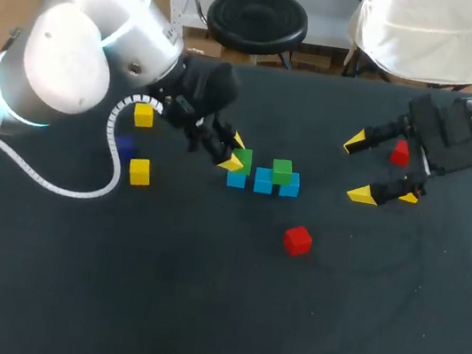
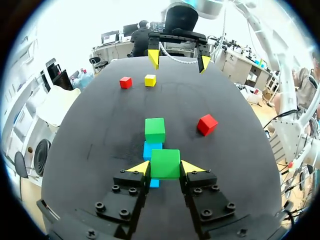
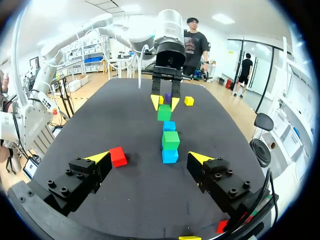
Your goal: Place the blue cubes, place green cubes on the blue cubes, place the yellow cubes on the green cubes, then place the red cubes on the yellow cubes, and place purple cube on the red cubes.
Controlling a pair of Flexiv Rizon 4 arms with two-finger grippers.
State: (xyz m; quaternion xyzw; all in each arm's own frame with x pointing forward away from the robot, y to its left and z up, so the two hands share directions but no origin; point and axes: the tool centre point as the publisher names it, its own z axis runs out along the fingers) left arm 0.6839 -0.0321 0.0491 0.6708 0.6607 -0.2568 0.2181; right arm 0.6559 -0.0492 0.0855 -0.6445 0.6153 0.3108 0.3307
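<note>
1. Head view: the left gripper (image 1: pixel 238 153) is clamped on a green cube (image 1: pixel 243 159). It holds the cube over the left end of a row of three blue cubes (image 1: pixel 263 181) in the middle of the table (image 1: pixel 196 314). Whether the cube rests on the blue one below I cannot tell. A second green cube (image 1: pixel 282 170) sits on the row toward its right end. A red cube (image 1: pixel 298 240) lies alone near the row, on the robot's side. The right gripper (image 1: pixel 359 168) is well off to the right, fingers spread wide and gripping nothing, with the other red cube (image 1: pixel 400 152) on the table by it. Two yellow cubes (image 1: pixel 140 172) and a purple cube (image 1: pixel 124 146) lie by the left arm.
2. Left wrist view: both fingers press the green cube (image 2: pixel 165 163) from two sides, and a bit of blue shows just beneath it. Ahead, the second green cube (image 2: pixel 155 130) stands on the blue cubes (image 2: pixel 152 149), with the red cube (image 2: pixel 207 124) off to one side. Far across the table is the right gripper (image 2: pixel 178 59), spread wide. The other red cube (image 2: pixel 125 82) and a third yellow cube (image 2: pixel 150 80) lie just before it.
3. Right wrist view: the right gripper (image 3: pixel 149 158) has its fingers wide apart and holds nothing. Ahead of it are the blue cubes (image 3: pixel 170 155) with the second green cube (image 3: pixel 170 140) on top. Beyond them the left gripper (image 3: pixel 165 102) is closed on the green cube (image 3: pixel 164 113). The red cube (image 3: pixel 118 156) lies apart from the row, near one fingertip. The purple cube (image 3: pixel 168 97) and one of the yellow cubes (image 3: pixel 189 101) lie behind the left gripper.
</note>
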